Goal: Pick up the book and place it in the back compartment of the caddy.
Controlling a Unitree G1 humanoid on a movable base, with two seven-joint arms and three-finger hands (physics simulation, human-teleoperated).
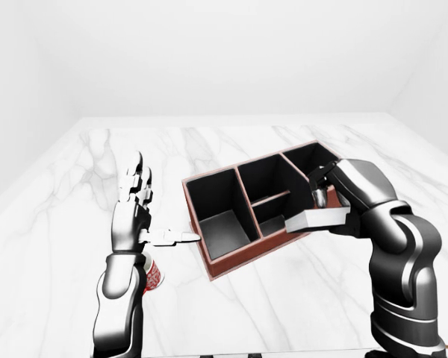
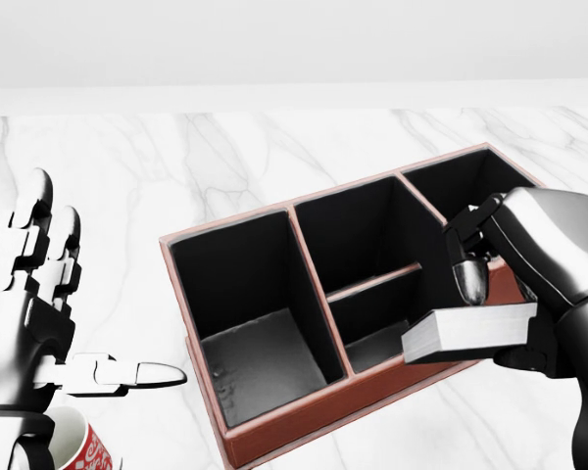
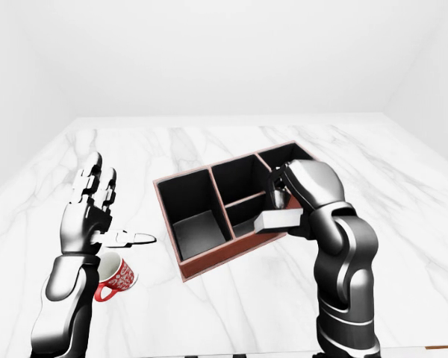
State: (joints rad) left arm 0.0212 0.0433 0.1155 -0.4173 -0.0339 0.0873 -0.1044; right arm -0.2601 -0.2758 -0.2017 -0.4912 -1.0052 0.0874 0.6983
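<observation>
Although your right hand (image 2: pixel 490 294) plainly grips the book (image 2: pixel 470 333), most of that grip is hidden from you: one dark finger (image 2: pixel 467 269) lies over the book's top face, while the rest are tucked beneath or behind it, and the wrist casing blocks the book's far end in every view. The book is held flat, pages edge toward the camera, hovering above the caddy's (image 2: pixel 274 436) lower right rim, near the small divided compartment in the middle section. Whether it touches the rim you cannot tell.

Your left hand (image 2: pixel 39 313) holds nothing. Its fingers (image 2: pixel 29 230) stand straight up and spread, and the thumb (image 2: pixel 127 373) sticks out sideways toward the caddy's left wall, close to it but apart (the right-eye view shows the gap best).

The caddy is a red-brown box with black insides, lying at a slant on the marble table (image 1: pixel 284 313): one large compartment at the left, a split middle section, another compartment at the upper right partly covered by your right arm.

A red-patterned white mug (image 3: pixel 113 276) lies on its side beside your left forearm, half hidden in the head view.
</observation>
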